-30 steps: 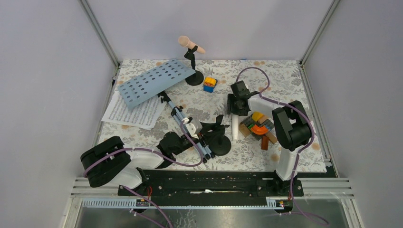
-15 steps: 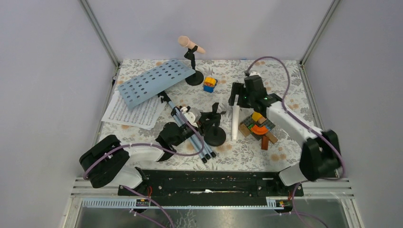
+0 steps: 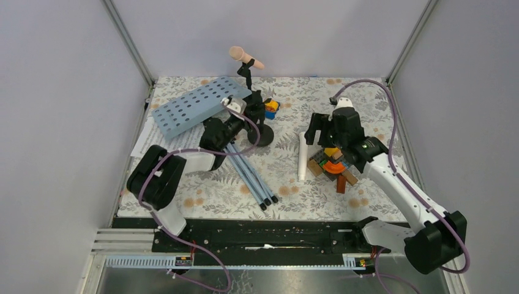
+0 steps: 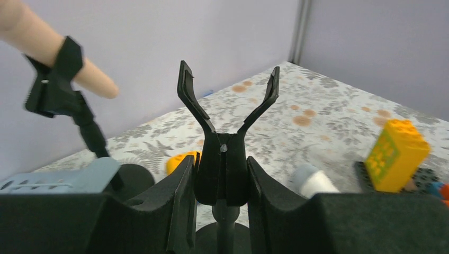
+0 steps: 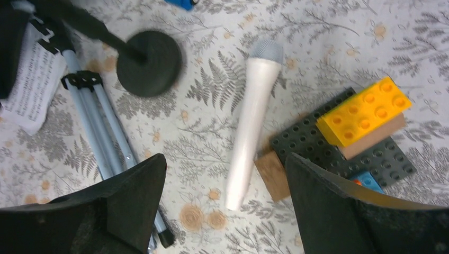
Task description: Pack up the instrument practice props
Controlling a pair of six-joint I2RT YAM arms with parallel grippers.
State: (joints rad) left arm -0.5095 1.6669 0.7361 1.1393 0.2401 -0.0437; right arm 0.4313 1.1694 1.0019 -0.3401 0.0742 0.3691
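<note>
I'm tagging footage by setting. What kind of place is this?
Probably a lab test cell: plain grey walls, aluminium corner posts, two robot arms bolted to a rail at a floral-covered table.

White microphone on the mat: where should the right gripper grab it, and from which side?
Mid-barrel of the white microphone, from straight above, jaws across its width: it lies flat, and the brown block crowds its tail end.

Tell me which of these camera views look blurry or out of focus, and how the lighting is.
Top external: evenly lit, shadows soft, everything sharp. Left wrist: the black mic holder close to the lens is crisp, while the pink microphone and the yellow block look soft. Right wrist: the white microphone is sharp, with no glare.
</note>
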